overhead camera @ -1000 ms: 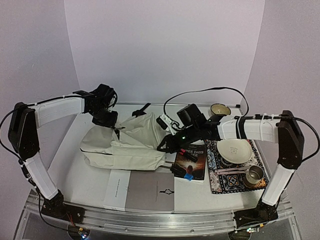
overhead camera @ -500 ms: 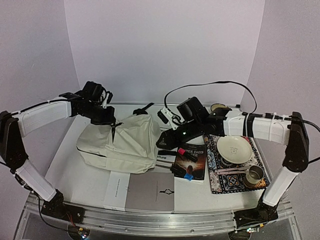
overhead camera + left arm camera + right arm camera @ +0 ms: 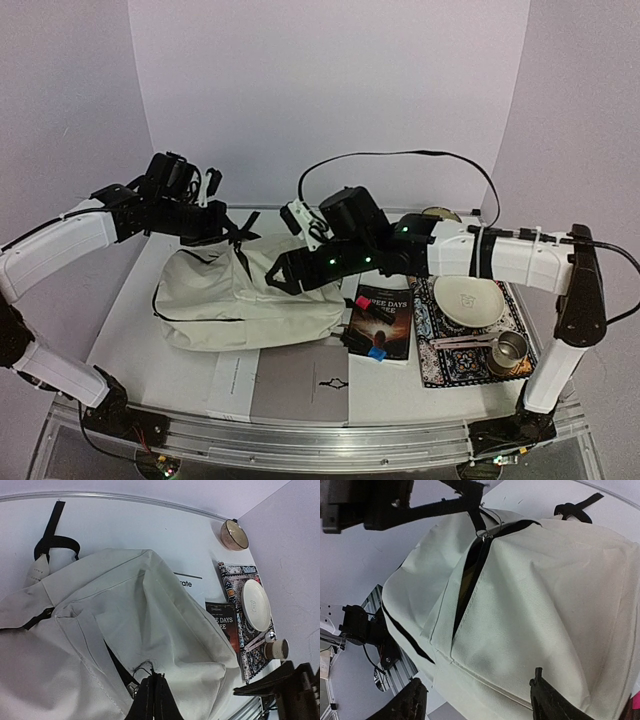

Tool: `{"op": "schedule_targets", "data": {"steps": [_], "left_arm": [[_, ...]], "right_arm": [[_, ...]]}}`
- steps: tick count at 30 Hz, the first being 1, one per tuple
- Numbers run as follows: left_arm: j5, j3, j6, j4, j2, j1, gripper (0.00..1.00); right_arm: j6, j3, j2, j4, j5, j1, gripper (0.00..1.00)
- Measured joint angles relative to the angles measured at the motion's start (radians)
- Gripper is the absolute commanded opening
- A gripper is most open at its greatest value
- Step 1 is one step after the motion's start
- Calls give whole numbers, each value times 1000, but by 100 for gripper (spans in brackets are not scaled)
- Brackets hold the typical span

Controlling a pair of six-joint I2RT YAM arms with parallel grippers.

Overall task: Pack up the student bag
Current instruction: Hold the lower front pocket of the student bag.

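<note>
The student bag (image 3: 250, 295) is a cream fabric backpack lying on the table's left half, also in the left wrist view (image 3: 150, 610) and the right wrist view (image 3: 545, 590). Its black zipper (image 3: 470, 575) gapes partly open. My left gripper (image 3: 232, 236) (image 3: 152, 700) is shut on the black pull strap (image 3: 472, 507) that runs to the zipper's metal ring, at the bag's far top edge. My right gripper (image 3: 282, 275) (image 3: 480, 702) hovers open just above the bag's right side. Its fingertips (image 3: 547, 700) straddle the fabric with nothing between them.
Right of the bag lies a dark book (image 3: 383, 320). Beyond it a patterned mat (image 3: 432, 345) carries a white plate (image 3: 468, 300) and a metal cup (image 3: 510, 348). A bowl (image 3: 440, 214) stands at the back. A grey-and-white notebook (image 3: 290, 385) lies at the front.
My right gripper has opened and moved left from the book's edge over the bag. My left arm has drawn back and left with the strap, and the bag shifted and spread out.
</note>
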Motion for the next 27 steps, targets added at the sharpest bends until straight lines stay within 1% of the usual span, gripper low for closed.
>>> {"op": "schedule_targets", "data": {"steps": [5,10,13,15,17,21,22,23,27], "left_arm": [[-1,-1,-42,0,-7,-40,0],[-3,-22,-85,19,-7,-109,0],[-12,-50,-107,41,-7,-147,0],[-18,-64,-118,52,-7,-162,0],[-23,-73,-127,60,-6,-172,0],[-39,-76,-138,69,-2,-176,0],[-46,-77,-138,71,-2,-176,0],[-56,-79,-138,73,-2,-176,0],[-118,-91,-123,76,8,-182,0]], "right_arm": [[26,2,52,22,1,28,72],[37,2,87,36,37,59,65],[39,2,111,40,63,73,59],[42,2,127,43,83,83,52],[43,2,143,45,100,91,40],[49,-18,151,61,125,107,8],[42,-26,151,71,134,111,3],[40,-38,151,81,140,114,1],[23,-94,139,114,155,122,0]]}}
